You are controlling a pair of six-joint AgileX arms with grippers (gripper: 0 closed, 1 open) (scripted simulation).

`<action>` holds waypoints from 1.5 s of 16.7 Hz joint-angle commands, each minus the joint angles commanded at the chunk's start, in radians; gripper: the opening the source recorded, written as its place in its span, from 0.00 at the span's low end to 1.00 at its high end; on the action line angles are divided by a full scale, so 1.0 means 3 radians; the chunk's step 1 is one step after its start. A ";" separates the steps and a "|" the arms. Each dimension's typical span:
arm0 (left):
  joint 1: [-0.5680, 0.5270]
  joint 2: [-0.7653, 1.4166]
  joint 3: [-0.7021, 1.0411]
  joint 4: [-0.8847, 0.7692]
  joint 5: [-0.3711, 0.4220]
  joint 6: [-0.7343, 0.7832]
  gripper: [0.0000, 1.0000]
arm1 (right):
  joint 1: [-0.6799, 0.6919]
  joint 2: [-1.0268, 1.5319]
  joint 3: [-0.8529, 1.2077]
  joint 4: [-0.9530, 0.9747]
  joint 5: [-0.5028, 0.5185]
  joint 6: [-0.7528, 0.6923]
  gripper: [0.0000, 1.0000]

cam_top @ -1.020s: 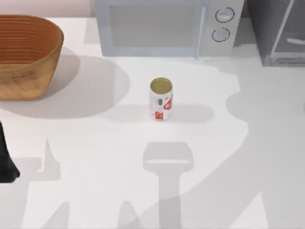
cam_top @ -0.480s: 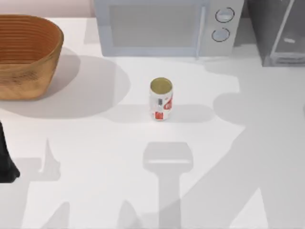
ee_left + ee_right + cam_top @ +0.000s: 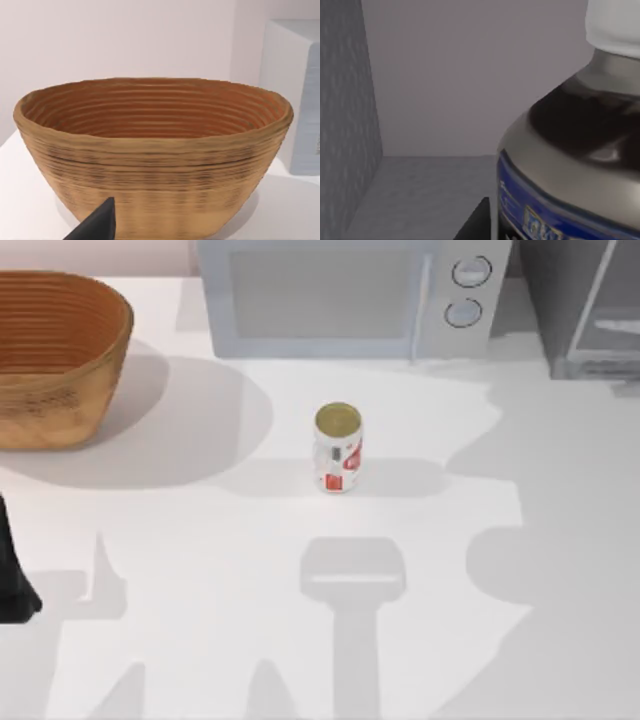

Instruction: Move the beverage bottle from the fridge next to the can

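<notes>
The white can with red markings and a gold top stands upright in the middle of the table. The grey fridge is at the back right, partly in view. In the right wrist view the beverage bottle is very close, standing inside the fridge; its white cap, dark neck and blue label band show. A dark part of my right gripper sits just beside the bottle's label. My left arm rests at the table's left edge, and a dark tip of my left gripper faces the basket.
A woven brown basket stands at the back left, also close in front of the left wrist. A white microwave with two round dials sits at the back centre, between basket and fridge.
The large shadow on the table's right side has shifted and changed shape. The can, the basket and the left arm have not moved.
</notes>
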 joint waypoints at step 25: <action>0.0000 0.0000 0.0000 0.0000 0.0000 0.0000 1.00 | 0.2575 0.0376 -0.0816 0.1243 0.2578 -0.0037 0.00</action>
